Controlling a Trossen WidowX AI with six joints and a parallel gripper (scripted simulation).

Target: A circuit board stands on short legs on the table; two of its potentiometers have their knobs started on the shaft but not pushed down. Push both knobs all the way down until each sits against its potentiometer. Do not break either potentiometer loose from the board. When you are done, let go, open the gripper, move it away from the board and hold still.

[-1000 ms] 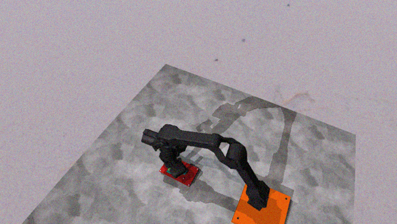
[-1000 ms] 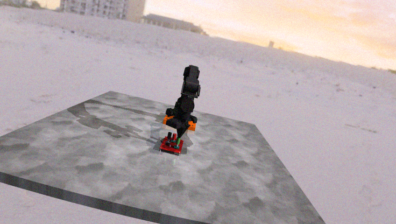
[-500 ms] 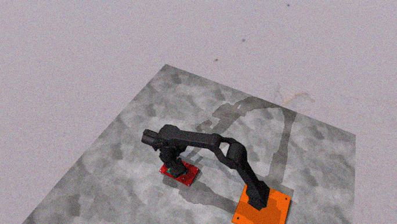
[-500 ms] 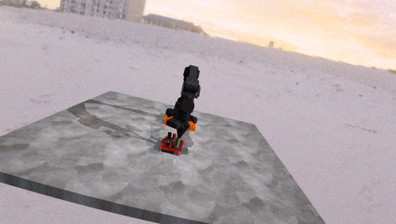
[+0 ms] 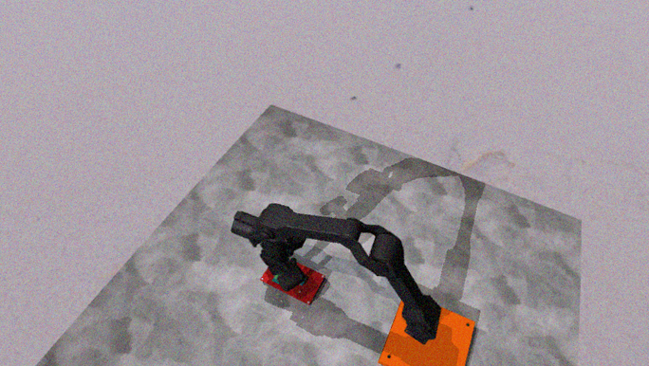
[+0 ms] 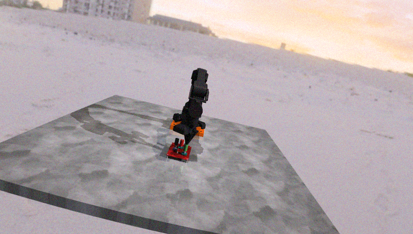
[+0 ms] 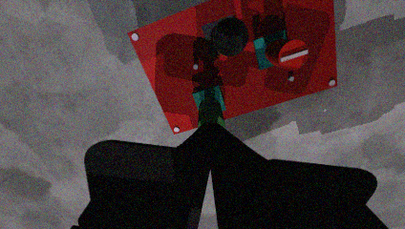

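Observation:
The red circuit board (image 5: 309,292) (image 6: 174,156) (image 7: 145,59) stands on short legs on the table. Its potentiometers have teal bodies or parts. The green knob (image 6: 186,147) (image 7: 210,113) stands at the board's near edge in the wrist view. The black knob (image 6: 176,141) (image 7: 229,36) and the red knob (image 6: 181,142) (image 7: 293,53), which has a white line on top, stand beyond it. My gripper (image 6: 187,142) (image 7: 210,129) is shut with nothing between its fingers. Its tips are at the top of the green knob; whether they touch is hard to tell. Any gaps below the knobs are too small to judge.
The arm rises from an orange base plate (image 5: 398,348) (image 6: 200,132) on the grey mottled table (image 5: 165,316) (image 6: 130,179). The red and black knobs stand close to the green one. Arm shadows fall across the board and table.

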